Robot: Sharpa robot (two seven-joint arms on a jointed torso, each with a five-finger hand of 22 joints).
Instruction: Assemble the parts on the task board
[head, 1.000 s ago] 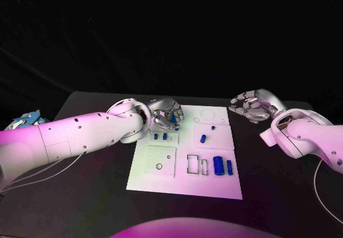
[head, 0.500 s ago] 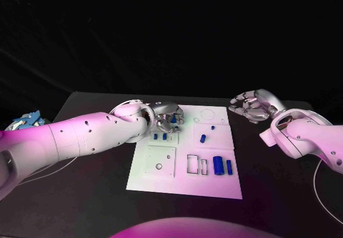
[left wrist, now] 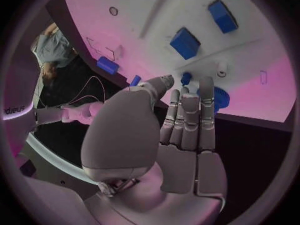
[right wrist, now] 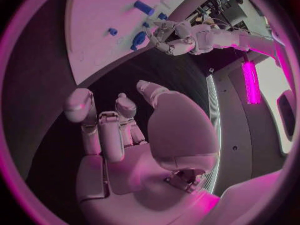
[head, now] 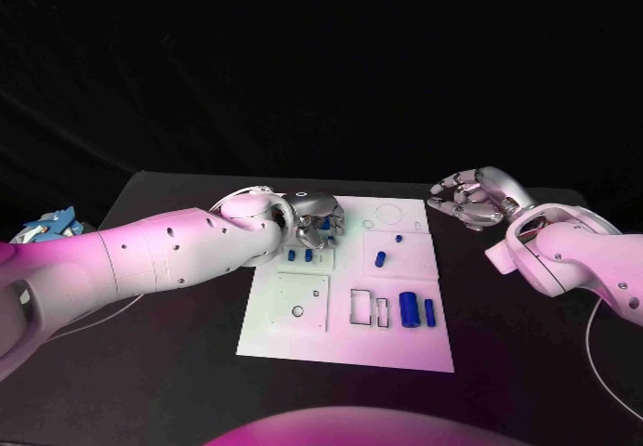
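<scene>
The white task board (head: 346,316) lies mid-table with several blue parts on it: two small ones (head: 300,254) near its left side, and two cylinders lying on their sides at the near right. My left hand (head: 316,220) hovers low over the board's far-left area. In the left wrist view its straight fingers (left wrist: 190,110) reach a round blue toothed part (left wrist: 219,98) beside a small blue peg (left wrist: 185,77); whether they grip it is unclear. My right hand (head: 469,199) hangs above the table right of the board, fingers curled in and holding nothing.
Two blue blocks (left wrist: 185,42) lie on the board beyond the left fingertips. A blue and white object (head: 51,224) lies at the table's far-left edge. Bare black table (head: 161,353) surrounds the board.
My left hand has sunk a little toward the board and closed in over its far-left parts. My right hand has stayed where it was.
</scene>
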